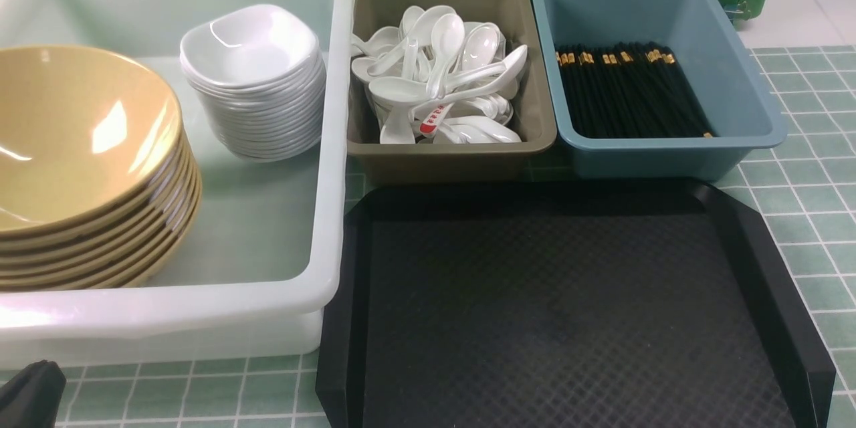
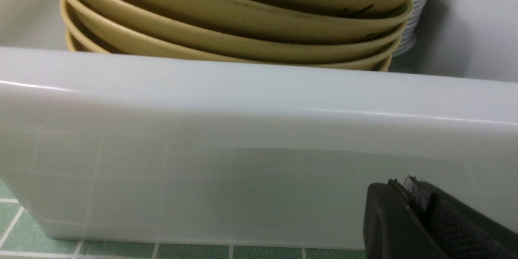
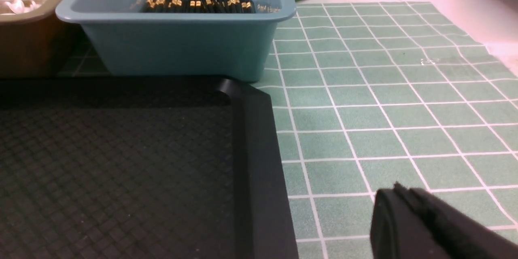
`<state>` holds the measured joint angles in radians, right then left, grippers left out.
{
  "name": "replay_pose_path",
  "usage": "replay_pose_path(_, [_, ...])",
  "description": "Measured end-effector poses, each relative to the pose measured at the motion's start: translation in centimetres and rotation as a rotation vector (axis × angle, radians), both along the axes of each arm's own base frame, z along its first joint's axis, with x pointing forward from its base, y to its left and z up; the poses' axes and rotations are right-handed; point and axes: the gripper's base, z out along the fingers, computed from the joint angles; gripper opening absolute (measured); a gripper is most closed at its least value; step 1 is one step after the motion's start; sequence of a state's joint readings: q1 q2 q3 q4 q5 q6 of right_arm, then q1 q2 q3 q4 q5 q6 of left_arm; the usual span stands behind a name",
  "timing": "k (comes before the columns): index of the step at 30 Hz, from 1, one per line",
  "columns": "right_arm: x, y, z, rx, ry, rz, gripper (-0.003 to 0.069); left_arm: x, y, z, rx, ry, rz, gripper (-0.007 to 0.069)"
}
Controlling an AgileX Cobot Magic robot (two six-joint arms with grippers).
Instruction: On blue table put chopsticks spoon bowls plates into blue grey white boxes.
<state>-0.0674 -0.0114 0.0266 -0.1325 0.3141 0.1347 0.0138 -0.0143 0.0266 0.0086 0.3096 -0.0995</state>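
On the pale blue-green desk [image 1: 796, 214] with its grid of thin white lines, three plastic tubs stand behind and to the left of a flat black textured tray [image 1: 568, 307] that has nothing on it. The large translucent white box [image 1: 328, 147] sits at the robot's left and holds a stack of wide glossy tan-yellow bowls [image 1: 80, 167] near its front wall, with a stack of small glossy white rounded-square plates [image 1: 254, 80] just behind and to the right of them. The grey-brown rectangular box [image 1: 374, 67] in the middle, just beside the white one, carries a loose heap of white ceramic spoons [image 1: 441, 80]. The blue rectangular box [image 1: 735, 80] at the right holds a bundle of thin black chopsticks [image 1: 628, 93] lying side by side, their gold bands toward the far end. The left end effector [image 2: 417, 198] rests low above the desk, close against the outer front wall of the white box, its jaws pressed together and holding nothing. The right end effector [image 3: 408, 210] hangs low over bare desk just to the right of the tray's edge, its jaws likewise closed and empty.
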Motion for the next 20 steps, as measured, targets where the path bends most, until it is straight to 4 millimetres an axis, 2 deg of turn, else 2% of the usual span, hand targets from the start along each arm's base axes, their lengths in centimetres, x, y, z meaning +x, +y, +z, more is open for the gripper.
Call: replay_pose_path(20, [0.00, 0.00, 0.00, 0.000, 0.000, 0.000, 0.0055, 0.00, 0.00, 0.00, 0.000, 0.000, 0.000, -0.0013])
